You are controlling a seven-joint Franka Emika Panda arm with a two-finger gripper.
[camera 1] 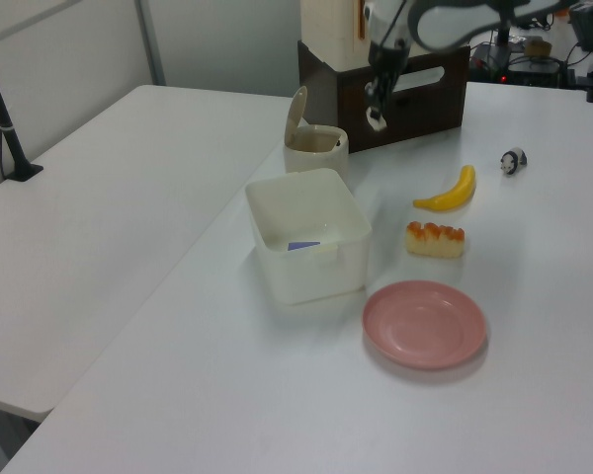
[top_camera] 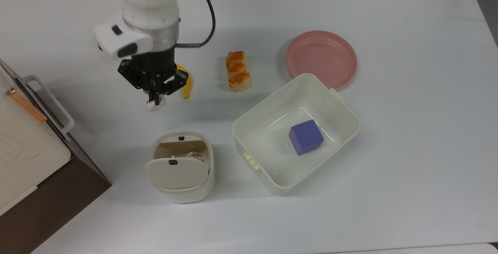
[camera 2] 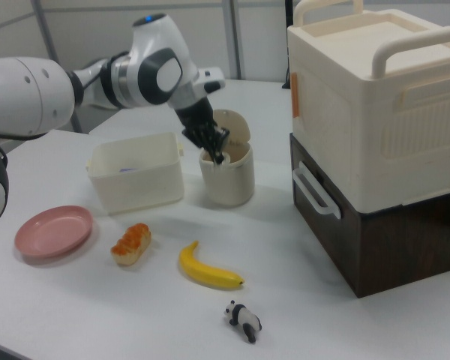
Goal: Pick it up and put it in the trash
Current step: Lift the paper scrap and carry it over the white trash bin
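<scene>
The small crumpled off-white tissue wad point(top_camera: 155, 105) hangs above the table, pinched at the fingertips of my gripper point(top_camera: 155, 99), which is shut on it. In the left view the gripper point(camera 1: 377, 111) and wad point(camera 1: 377, 123) are high up, in front of the dark cabinet. The trash point(top_camera: 210, 160) is a cream-white bin with its flap lid point(top_camera: 177, 173) tipped open; it stands below the gripper in the top view, and another pale wad point(top_camera: 193, 155) lies inside. In the right view the gripper point(camera 2: 219, 154) hangs over the bin point(camera 2: 226, 180).
A banana point(top_camera: 186, 85) lies beside the gripper, with a bread piece point(top_camera: 238, 70) and a pink plate point(top_camera: 321, 58) on the top view's right. A white tub point(top_camera: 238, 128) holds a purple cube point(top_camera: 305, 137). A panda figurine point(camera 1: 513, 160) and a cream-and-brown cabinet point(camera 2: 375, 142) stand nearby.
</scene>
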